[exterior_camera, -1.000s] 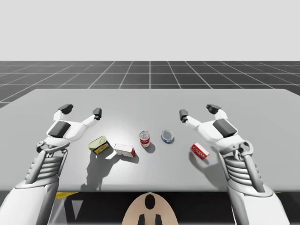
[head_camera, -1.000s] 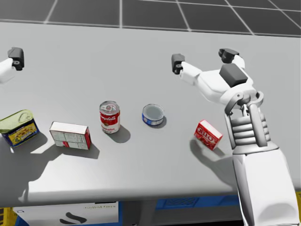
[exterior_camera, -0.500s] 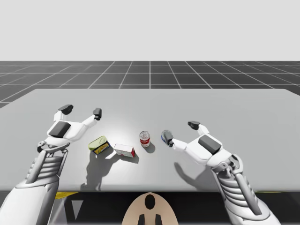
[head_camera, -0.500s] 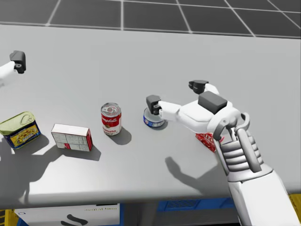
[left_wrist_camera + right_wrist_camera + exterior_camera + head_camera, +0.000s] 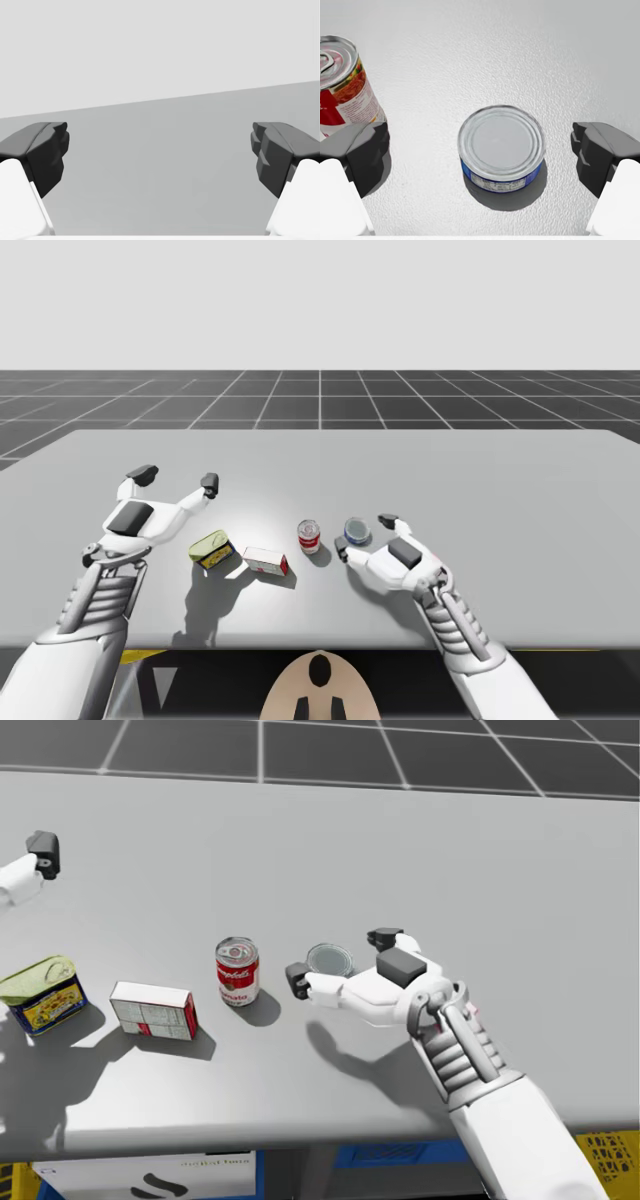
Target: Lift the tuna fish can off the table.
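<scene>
Low round blue-walled, silver-lidded can (image 5: 501, 147) upright on grey tabletop (image 5: 500, 480), inside wide-apart right pincer (image 5: 480, 152), touching neither side. Tall red-and-white can (image 5: 345, 85) beside. Left pincer (image 5: 160, 155) spread apart, well away.

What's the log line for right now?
phase: pre-grasp | right claw: open, straddling tuna can, not touching | tuna can: upright on table | left claw: open, empty
</scene>
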Controlling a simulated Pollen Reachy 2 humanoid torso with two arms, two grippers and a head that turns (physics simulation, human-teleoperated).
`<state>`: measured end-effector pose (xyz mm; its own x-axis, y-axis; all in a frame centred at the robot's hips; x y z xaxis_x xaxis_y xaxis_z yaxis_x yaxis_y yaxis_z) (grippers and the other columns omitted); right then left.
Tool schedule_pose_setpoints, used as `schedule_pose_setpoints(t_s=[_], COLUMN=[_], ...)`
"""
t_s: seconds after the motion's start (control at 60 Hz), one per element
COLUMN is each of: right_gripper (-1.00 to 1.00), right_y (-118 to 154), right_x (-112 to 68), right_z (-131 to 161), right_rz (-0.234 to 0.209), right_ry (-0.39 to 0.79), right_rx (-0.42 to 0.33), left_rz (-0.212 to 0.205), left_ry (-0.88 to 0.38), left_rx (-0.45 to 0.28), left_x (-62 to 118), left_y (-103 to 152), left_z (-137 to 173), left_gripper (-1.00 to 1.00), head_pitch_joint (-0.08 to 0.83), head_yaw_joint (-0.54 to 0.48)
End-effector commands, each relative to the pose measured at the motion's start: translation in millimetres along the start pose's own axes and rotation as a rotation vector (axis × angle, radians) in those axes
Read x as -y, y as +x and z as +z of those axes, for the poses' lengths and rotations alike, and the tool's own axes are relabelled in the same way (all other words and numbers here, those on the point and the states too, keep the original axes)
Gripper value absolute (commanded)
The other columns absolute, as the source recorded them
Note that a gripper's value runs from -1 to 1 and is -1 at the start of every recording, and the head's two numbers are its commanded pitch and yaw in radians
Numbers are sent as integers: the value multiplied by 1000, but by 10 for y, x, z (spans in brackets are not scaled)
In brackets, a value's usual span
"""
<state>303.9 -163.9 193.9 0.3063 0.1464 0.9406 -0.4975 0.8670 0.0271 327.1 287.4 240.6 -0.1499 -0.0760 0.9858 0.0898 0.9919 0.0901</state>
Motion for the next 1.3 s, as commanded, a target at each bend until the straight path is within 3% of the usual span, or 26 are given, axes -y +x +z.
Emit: schedule_pose_setpoints(t_s=[0.017,0.383,0.717,0.75,0.767,0.783,0.817,1.05,1.3], right_gripper=[-1000,-1000,-972,-927,615,823,1000,1000,1000], right_y=[-67,-161,-228,-237,-247,-244,-240,-286,-320], right_x=[-88,-109,-97,-103,-107,-101,-106,-95,-89], right_z=[-229,-515,-568,-557,-549,-549,-531,-535,-544], right_rz=[-19,16,30,47,65,53,40,22,25], right_ry=[7,-14,-3,-14,-40,-33,-34,-46,-41], right_rx=[-12,-60,-87,-85,-88,-99,-107,-140,-148], left_rz=[-1,0,0,0,0,0,0,-3,-5], left_ry=[1,3,5,5,5,5,5,1,7], left_rx=[-2,-1,-1,-1,0,0,0,3,1], left_x=[7,3,3,3,3,4,4,13,18], left_y=[-1,4,8,9,10,10,11,16,17], left_z=[6,12,12,13,13,13,13,10,12], left_gripper=[-1000,-1000,-1000,-1000,-1000,-1000,-1000,-1000,-1000], head_pitch_joint=[659,663,662,662,662,661,661,640,445], head_yaw_joint=[-126,-122,-123,-123,-122,-122,-121,-124,-115])
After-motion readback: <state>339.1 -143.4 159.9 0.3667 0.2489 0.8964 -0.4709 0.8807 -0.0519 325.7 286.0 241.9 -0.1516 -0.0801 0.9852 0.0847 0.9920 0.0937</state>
